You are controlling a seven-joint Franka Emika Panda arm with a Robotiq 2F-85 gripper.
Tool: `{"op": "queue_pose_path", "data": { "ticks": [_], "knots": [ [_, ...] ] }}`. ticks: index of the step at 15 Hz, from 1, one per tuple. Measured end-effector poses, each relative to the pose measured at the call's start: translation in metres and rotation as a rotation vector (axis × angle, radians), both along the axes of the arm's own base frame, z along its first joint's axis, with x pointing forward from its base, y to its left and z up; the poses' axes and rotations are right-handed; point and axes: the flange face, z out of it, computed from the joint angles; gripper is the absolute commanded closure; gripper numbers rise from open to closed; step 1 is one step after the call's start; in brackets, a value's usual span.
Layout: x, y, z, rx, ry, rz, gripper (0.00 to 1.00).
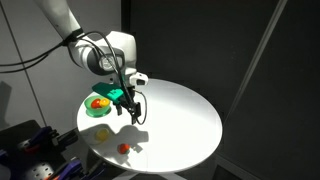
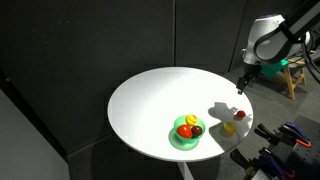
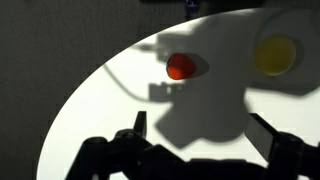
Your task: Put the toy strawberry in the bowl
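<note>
The toy strawberry (image 3: 180, 66) is a small red-orange fruit lying on the white round table, partly in the arm's shadow in the wrist view. It also shows in both exterior views (image 1: 124, 148) (image 2: 240, 114). The green bowl (image 1: 88, 110) (image 2: 173, 138) stands on the table near its edge and holds other small toy fruits. My gripper (image 3: 200, 130) (image 1: 134, 114) (image 2: 240, 88) hangs above the table, open and empty. It is above and short of the strawberry.
A pale yellow toy fruit (image 3: 275, 55) (image 2: 229, 128) lies on the table close to the strawberry. The white round table (image 2: 150, 100) ends just past the fruits. Dark curtains surround the table, and equipment stands beside it (image 2: 290, 70).
</note>
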Motion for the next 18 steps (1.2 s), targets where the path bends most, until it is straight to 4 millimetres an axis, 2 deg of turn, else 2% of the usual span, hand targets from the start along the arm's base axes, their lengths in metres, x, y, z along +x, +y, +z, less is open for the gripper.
{"op": "queue_pose_path", "data": {
  "ticks": [7,18],
  "knots": [
    [0.014,-0.005,-0.036,0.004,0.011,-0.014,0.00],
    [0.004,-0.007,-0.102,0.007,0.064,-0.009,0.00]
  ]
}}
